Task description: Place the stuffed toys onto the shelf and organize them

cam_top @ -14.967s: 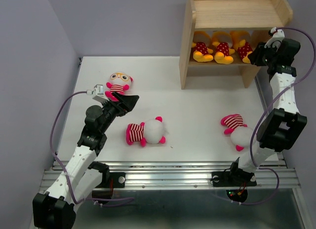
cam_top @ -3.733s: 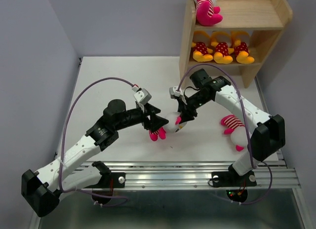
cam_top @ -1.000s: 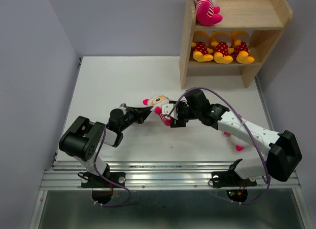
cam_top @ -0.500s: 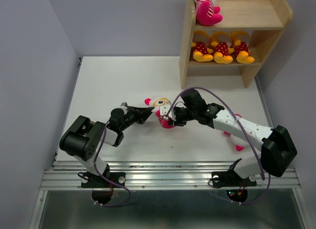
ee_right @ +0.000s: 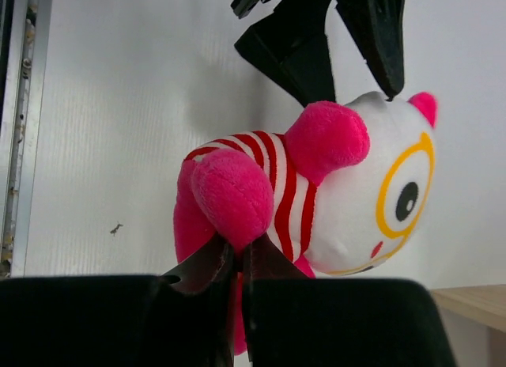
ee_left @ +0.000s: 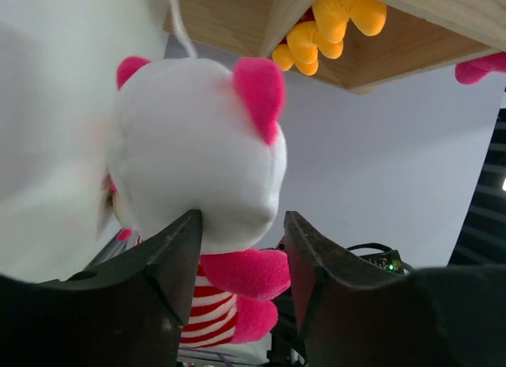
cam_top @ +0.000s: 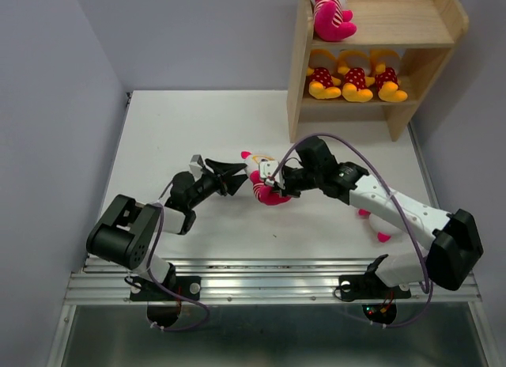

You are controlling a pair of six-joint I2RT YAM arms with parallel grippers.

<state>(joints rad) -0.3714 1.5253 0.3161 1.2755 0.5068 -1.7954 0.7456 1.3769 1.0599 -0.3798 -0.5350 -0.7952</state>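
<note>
While the right tool (ee_right: 237, 255) pinches the striped toy (ee_right: 278, 191) (pink limb), the left tool (ee_left: 242, 221) gapes round its head

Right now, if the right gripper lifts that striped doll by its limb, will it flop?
Probably: the striped doll is soft plush, and the right gripper pinches just one pink limb, so the big head would likely dangle. Fuzzy fabric should resist slipping.

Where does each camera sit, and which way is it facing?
Top external: above and behind the bases, looking down on table, shelf and both arms.
Left wrist: low, facing the shelf past the striped toy's head; left gripper below.
Right wrist: facing the striped toy and left gripper; right gripper pinches the toy's leg.
Shared: every view shows the striped toy.
</note>
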